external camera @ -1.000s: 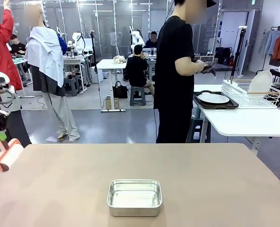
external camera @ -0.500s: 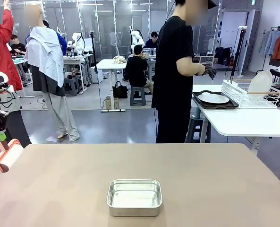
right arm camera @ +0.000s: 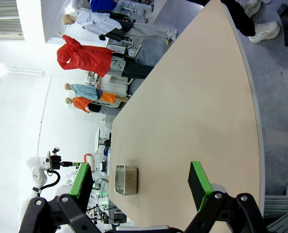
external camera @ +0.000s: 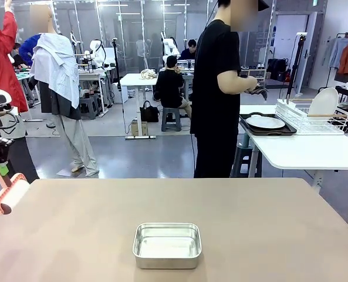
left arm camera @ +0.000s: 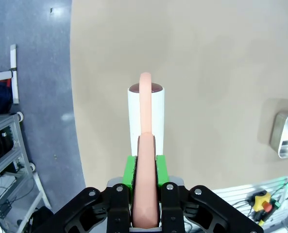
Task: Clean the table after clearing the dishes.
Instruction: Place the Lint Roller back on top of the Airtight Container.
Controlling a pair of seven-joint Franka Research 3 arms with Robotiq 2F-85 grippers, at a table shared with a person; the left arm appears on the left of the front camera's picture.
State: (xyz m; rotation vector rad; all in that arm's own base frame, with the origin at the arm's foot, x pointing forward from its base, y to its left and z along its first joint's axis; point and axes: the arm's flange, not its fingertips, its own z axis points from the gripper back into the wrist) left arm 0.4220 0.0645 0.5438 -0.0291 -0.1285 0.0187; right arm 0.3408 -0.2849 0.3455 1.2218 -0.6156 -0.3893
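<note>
Left gripper [left arm camera: 144, 160] jaws pinch lint roller [left arm camera: 145, 114] at bench [external camera: 267, 223] edge, left of steel pan [external camera: 166, 245]; right gripper [right arm camera: 141, 180] jaws spread.

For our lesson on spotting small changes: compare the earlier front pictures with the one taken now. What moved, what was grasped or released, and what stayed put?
Almost nothing moved. The left gripper stays shut on the lint roller, held at the table's left edge; the roller shifted barely at all. The person by the side table moved their hands slightly. Nothing was grasped or released. The steel pan and the plate on its tray stayed put.
</note>
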